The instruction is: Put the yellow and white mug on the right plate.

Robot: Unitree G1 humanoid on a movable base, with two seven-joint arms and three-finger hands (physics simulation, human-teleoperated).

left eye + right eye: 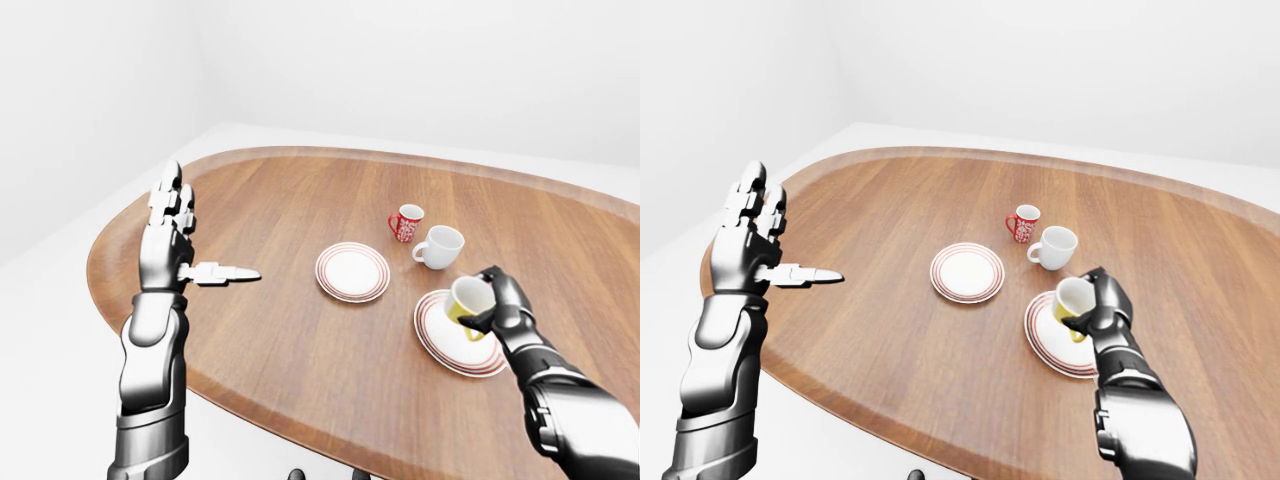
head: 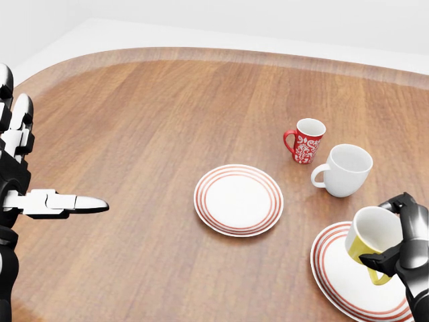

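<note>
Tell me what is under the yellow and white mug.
The right plate, red-ringed, lies below the yellow and white mug, which the right hand holds tilted. Whether its base touches the plate is hidden.

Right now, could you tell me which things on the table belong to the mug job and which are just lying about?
Job: yellow and white mug, held tilted in the right hand; right plate beneath it.

Lying about: red patterned mug; white mug; left plate; idle left hand.
</note>
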